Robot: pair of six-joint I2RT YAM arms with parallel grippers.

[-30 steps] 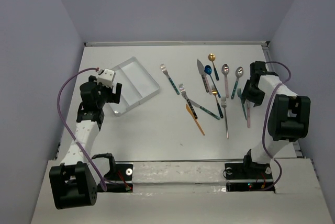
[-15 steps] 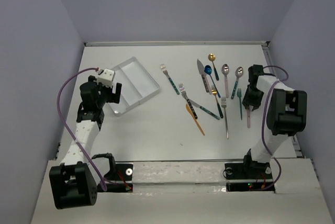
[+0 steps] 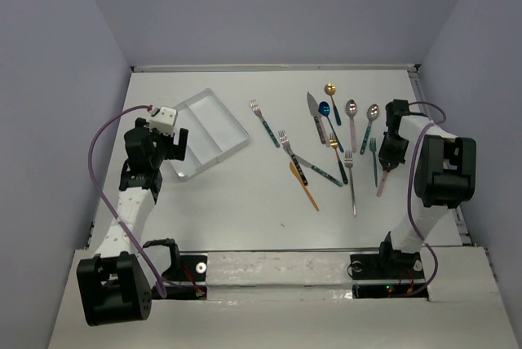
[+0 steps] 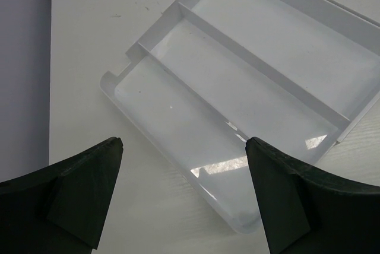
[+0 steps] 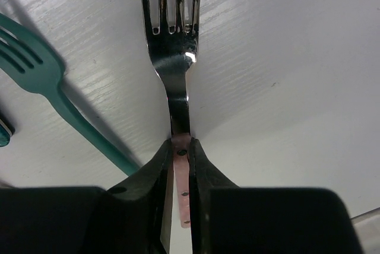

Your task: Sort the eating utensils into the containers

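Nearest to us in the top view, the pink handle of a fork (image 3: 381,183) comes out from under the right gripper (image 3: 390,156) and points toward the near side of the table (image 3: 245,218). This view hides the head of the fork and does not show how the jaws stand.

The right wrist view shows both. The two dark fingers (image 5: 155,174) are pressed together on the handle, just where the pink part meets the silver neck. The silver head with four tines reaches out beyond the fingertips over the white surface. We cannot tell if the fork is lifted or lies on the table. Just left of it lies a teal fork (image 5: 37,77), at an angle and not touching it.

Farther left, the other utensils (image 3: 326,141) are spread right of the table's middle. An orange knife (image 3: 303,184) is the nearest of them and a gold spoon (image 3: 330,88) the farthest.

At the far left lies the tray (image 3: 214,125), turned diagonally and well apart from the utensils. The left gripper (image 3: 178,147) is at its near-left end. From above the tray looks like a pale rectangle. The left wrist view shows that it is clear and shallow, with two thin walls that divide it into three long compartments. The same view shows the left jaws spread wide, holding nothing, one finger at each side of the tray's near end.
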